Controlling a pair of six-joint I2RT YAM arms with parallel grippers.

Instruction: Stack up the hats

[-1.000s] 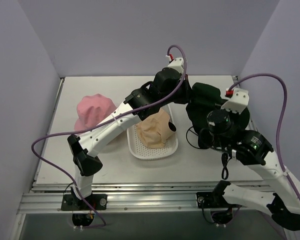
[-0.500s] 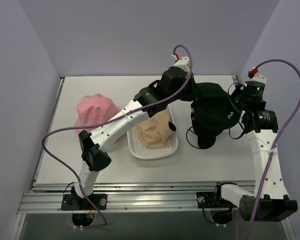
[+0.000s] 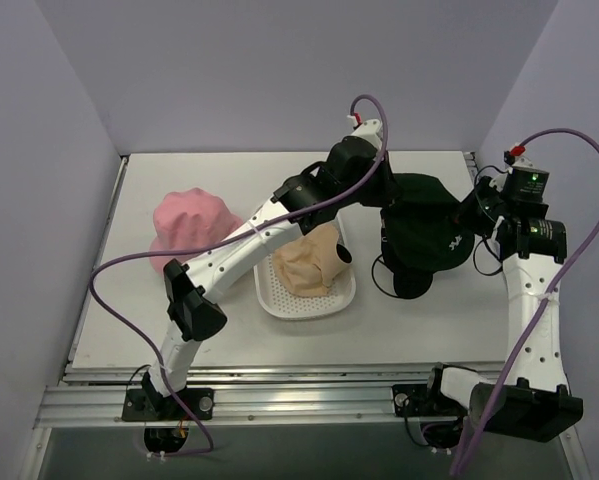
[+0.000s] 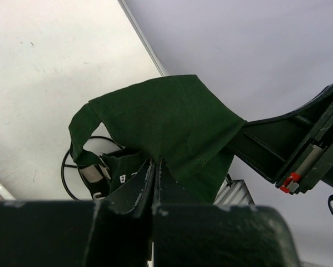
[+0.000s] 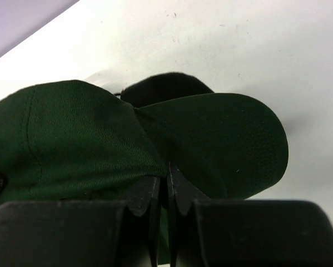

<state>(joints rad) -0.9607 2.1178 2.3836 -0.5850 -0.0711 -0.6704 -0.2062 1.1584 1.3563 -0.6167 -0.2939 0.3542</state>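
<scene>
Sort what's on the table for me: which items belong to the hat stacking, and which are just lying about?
Job: dark green hat, pinched by left gripper and right gripper; black hat beneath it; beige hat; pink hat.
Lying about: white tray holding the beige hat; thin wire loop by the black hat.

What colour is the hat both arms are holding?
The hat is dark green, clearest in the right wrist view.

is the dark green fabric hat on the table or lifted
Lifted: the dark green fabric hat hangs pinched between left gripper and right gripper.
</scene>
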